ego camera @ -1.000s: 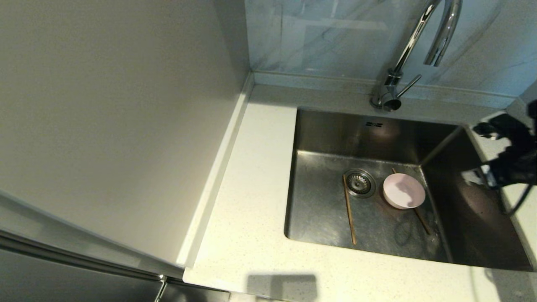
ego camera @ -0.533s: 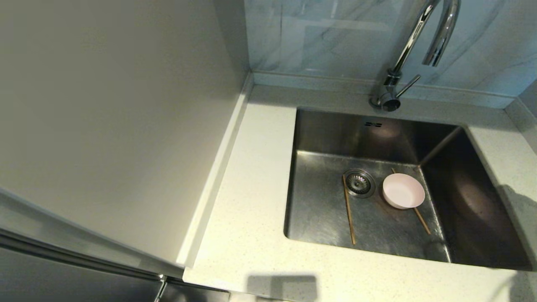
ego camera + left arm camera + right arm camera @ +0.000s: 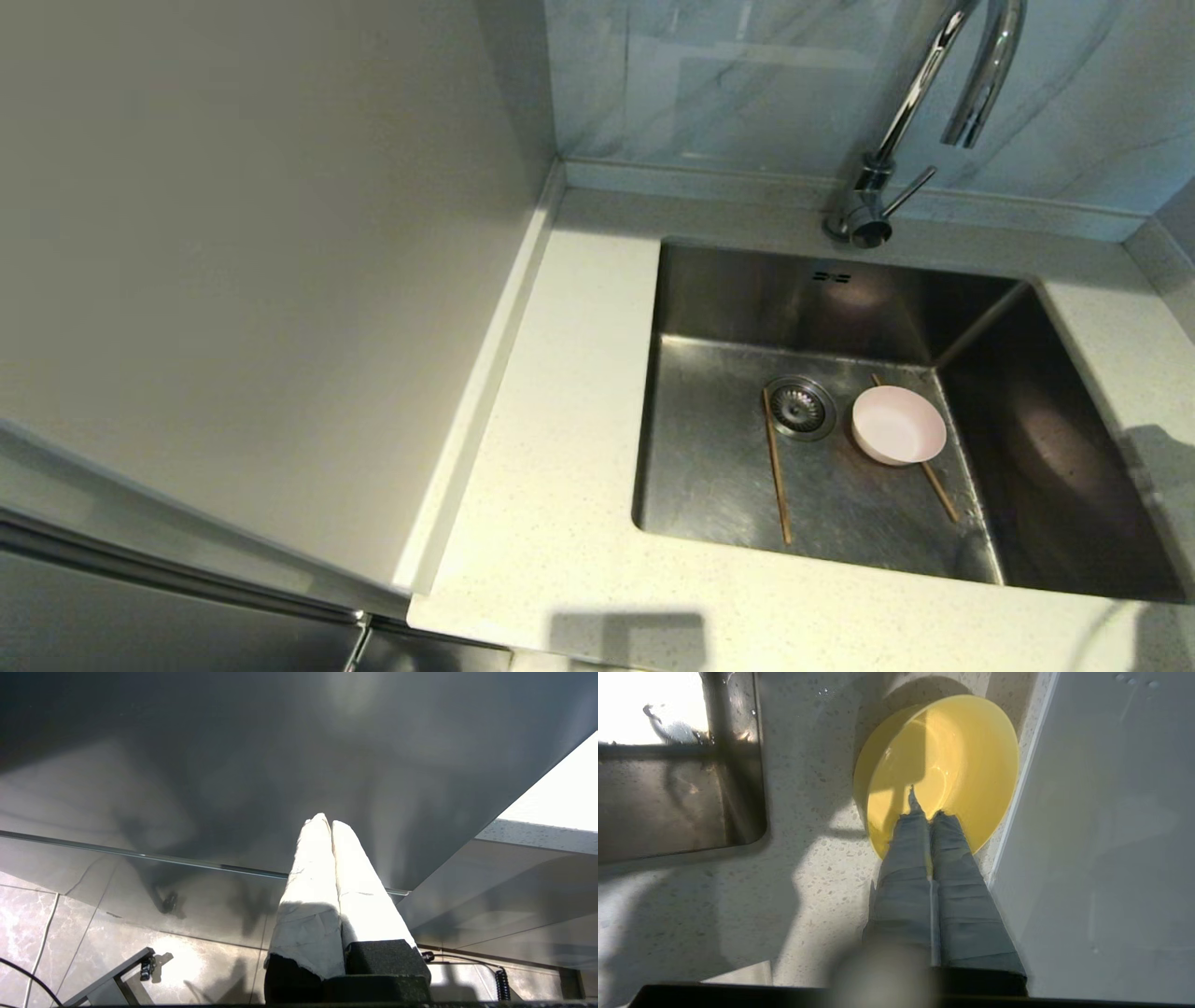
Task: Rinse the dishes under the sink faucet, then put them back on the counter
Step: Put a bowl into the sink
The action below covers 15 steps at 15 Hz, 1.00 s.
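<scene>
Near edge: off-white speckled stone-like surface, running along the front and left side of the basin up to the raised rim at back.

Square brushed stainless steel sink, set into the surface, right of centre in head view.

In sink, on floor:
- thin brown wooden chopstick no. 1, lying just left of the drain, pointing front-to-back.
- thin brown wooden chopstick no. 2, slanted, passing under the pink bowl; far tip shows behind the bowl.
- small round pale pink bowl, upright, just right of the drain, resting on chopstick no. 2.
- round metal drain strainer, btwn chopstick no. 1 and pink bowl.

Small round yellow-green bowl, upright on the speckled surface beside the sink corner, close against a smooth plain grey-white side panel; seen in right wrist view only.

Right claw: wrapped fingers together, nothing btwn them, reaching across the near rim of the yellow-green bowl, tips over the middle of its inside; contact w/ bowl can't be told.

Left claw: fingers pressed together, empty, parked low facing a dark cabinet front; tiled floor below.

Far: tall shiny chrome gooseneck faucet w/ thin side lever, on the back strip behind the sink; marbled wall behind.
</scene>
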{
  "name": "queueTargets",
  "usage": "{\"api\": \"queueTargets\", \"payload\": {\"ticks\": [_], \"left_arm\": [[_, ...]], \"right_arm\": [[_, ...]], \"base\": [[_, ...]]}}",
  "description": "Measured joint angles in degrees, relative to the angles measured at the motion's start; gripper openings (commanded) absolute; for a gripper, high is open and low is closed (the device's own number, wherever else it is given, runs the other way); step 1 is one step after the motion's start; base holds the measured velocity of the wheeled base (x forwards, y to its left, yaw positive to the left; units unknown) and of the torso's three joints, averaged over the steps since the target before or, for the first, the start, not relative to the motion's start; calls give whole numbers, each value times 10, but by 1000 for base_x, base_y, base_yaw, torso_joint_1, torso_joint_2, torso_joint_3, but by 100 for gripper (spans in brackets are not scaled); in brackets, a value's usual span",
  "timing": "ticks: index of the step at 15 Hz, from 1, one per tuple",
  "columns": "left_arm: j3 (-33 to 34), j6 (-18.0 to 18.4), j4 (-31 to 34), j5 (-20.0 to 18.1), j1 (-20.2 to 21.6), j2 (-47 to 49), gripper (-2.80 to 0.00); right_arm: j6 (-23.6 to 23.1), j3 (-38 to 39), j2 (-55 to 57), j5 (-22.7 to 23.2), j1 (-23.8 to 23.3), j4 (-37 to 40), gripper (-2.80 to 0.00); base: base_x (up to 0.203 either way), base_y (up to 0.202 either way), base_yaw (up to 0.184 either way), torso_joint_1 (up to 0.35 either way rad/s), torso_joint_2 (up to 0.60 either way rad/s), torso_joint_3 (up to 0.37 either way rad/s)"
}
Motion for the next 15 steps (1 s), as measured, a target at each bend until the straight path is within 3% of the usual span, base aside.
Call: {"api": "queueTargets", "payload": {"ticks": [15], "left_arm": [[0,0,0,0,0,0,-280]], "right_arm": [[-1,-5,77,-2,-11,-1,0]], "base": [[0,0,0,0,0,0]]}}
